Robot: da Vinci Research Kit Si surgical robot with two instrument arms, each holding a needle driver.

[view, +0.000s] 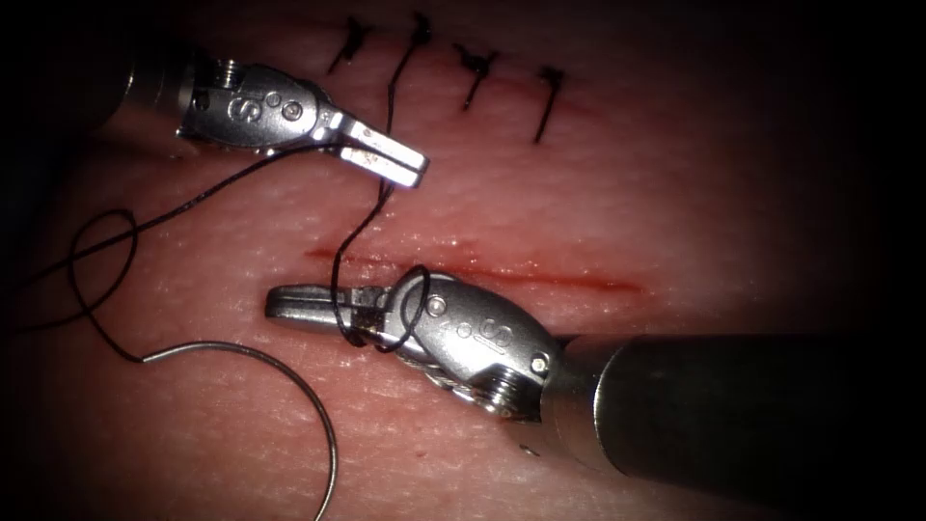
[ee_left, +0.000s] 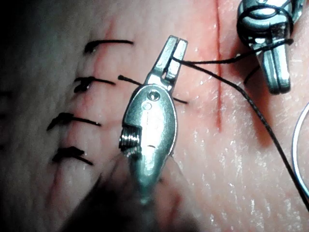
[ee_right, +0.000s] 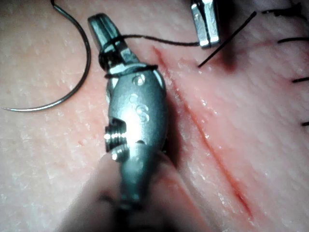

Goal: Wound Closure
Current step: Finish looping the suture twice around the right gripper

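Note:
My left tool (view: 415, 169) sits above the cut (view: 540, 278), jaws shut on the black thread (view: 357, 232); the left wrist view shows that grip (ee_left: 175, 48). From there the thread runs down to my right tool (view: 278, 303), which lies just below the cut's left end. Its jaws are shut, with two loops of thread wound around them (ee_right: 112, 48). The curved needle (view: 246, 347) lies free on the tissue at the lower left, held by neither tool and out of the tissue. Its thread curls off to the left.
Several tied stitches (view: 473, 68) with short cut ends line an older closed cut at the top. Red fluid marks the open cut (ee_right: 212, 150). The right tool's thick shaft (view: 723, 405) covers the lower right tissue.

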